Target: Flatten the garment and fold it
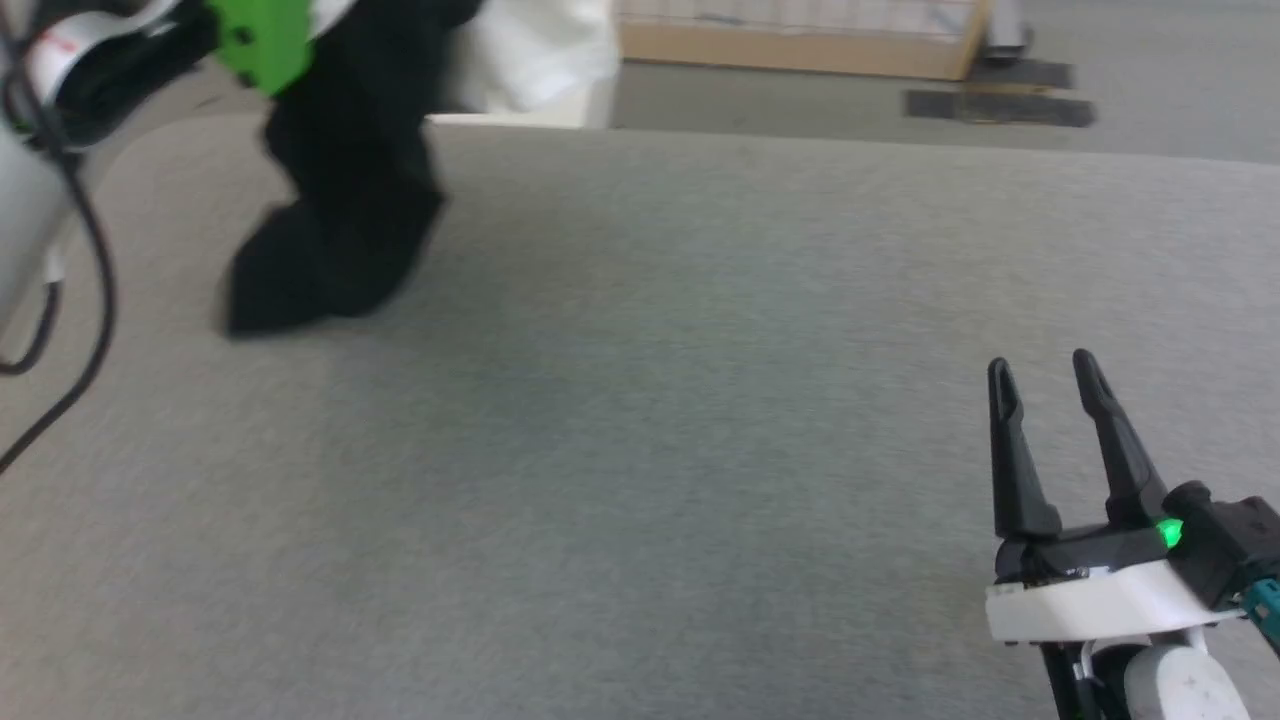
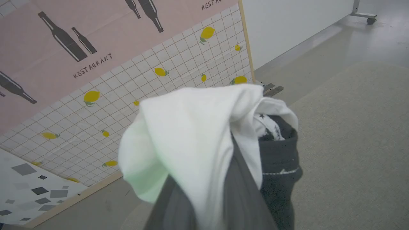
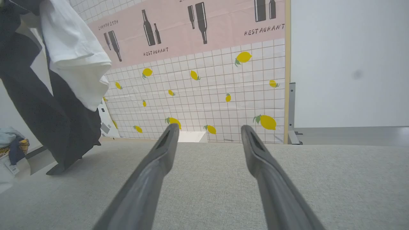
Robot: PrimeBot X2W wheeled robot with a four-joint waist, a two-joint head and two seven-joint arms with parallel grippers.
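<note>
**Shirt hanging from my left gripper, right gripper standing open**

The grey cloth-covered table [image 1: 640, 450] is spreading across the head view. Beyond its far edge, a printed backdrop panel [image 3: 198, 80] with bottles, "RESTAURANT" lettering and lemons on a grid is standing upright. The garment [image 1: 340, 200] is hanging bunched at the table's far left, white body uppermost. A black sleeve is trailing down, its lowest end reaching the tabletop. My left gripper [image 2: 207, 188] is pinching nearly closed on the bunched cloth, white and black folds draping over its fingers. My right gripper [image 1: 1043, 372] is hovering low over the near right of the table, well apart from the shirt, fingers spread wide and holding nothing.
</note>
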